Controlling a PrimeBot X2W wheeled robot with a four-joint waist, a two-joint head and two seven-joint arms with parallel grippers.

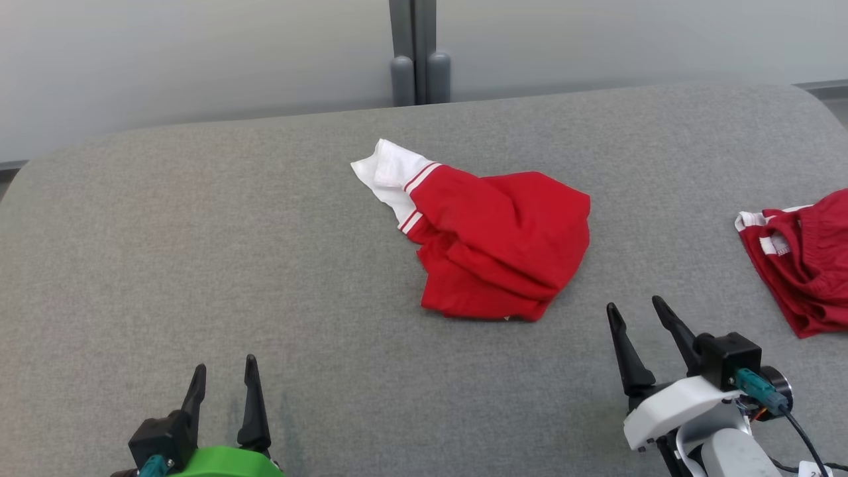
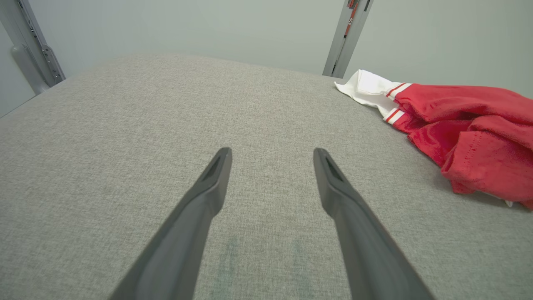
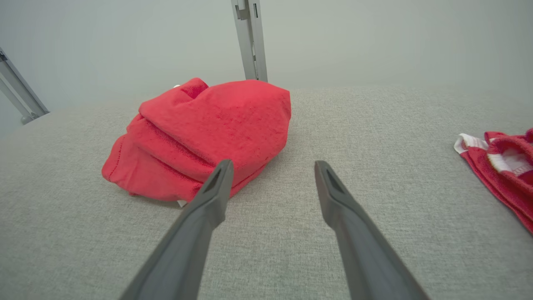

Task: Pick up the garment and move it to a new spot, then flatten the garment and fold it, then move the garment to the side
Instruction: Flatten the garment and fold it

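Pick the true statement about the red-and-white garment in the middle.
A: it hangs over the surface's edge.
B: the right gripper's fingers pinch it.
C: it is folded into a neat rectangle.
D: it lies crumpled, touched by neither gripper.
D: the garment lies bunched, with the open left gripper and right gripper short of it.

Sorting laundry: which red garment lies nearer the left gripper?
The crumpled middle garment with the white cuff; the other garment lies far right, cut off.

No legible text, brand, number or sign. Marks on the small white tag (image 1: 813,470) are too small to read.
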